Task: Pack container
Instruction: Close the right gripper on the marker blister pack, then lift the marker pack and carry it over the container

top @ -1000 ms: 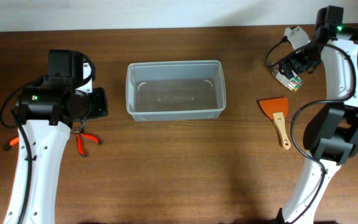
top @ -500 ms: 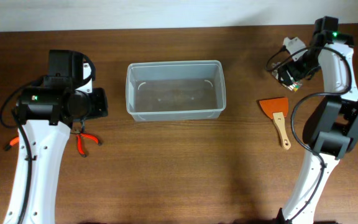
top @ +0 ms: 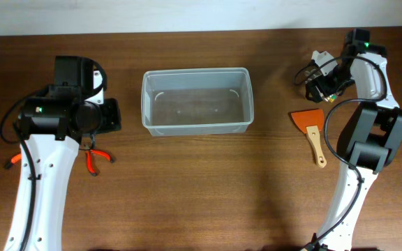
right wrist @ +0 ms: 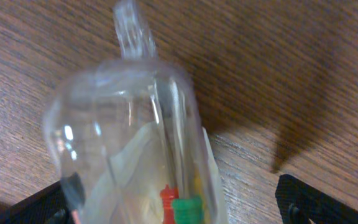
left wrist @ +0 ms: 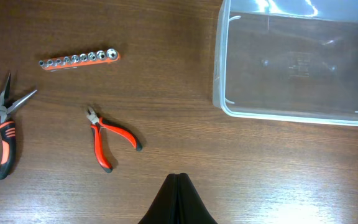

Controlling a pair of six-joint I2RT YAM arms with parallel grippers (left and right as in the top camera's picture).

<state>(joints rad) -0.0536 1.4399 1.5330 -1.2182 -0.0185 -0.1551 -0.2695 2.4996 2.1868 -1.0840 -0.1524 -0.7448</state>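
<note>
The container [top: 197,101] is a clear plastic bin standing empty at the table's middle; it also shows in the left wrist view [left wrist: 297,65]. My right gripper [top: 324,78] is at the far right. In the right wrist view it [right wrist: 173,208] is open, with its fingers either side of a clear plastic packet [right wrist: 129,137] holding red and green pieces. The right finger stands apart from the packet. My left gripper [left wrist: 178,186] is shut and empty, above the table left of the container.
An orange scraper with a wooden handle [top: 311,129] lies in front of the right gripper. Red-handled cutters [left wrist: 107,140], needle-nose pliers [left wrist: 4,134] and an orange socket rail [left wrist: 79,60] lie on the left. The table's far edge runs behind the container.
The right arm has come down toward the table and its gripper has turned and closed in over the clear packet. The left arm has not moved.
</note>
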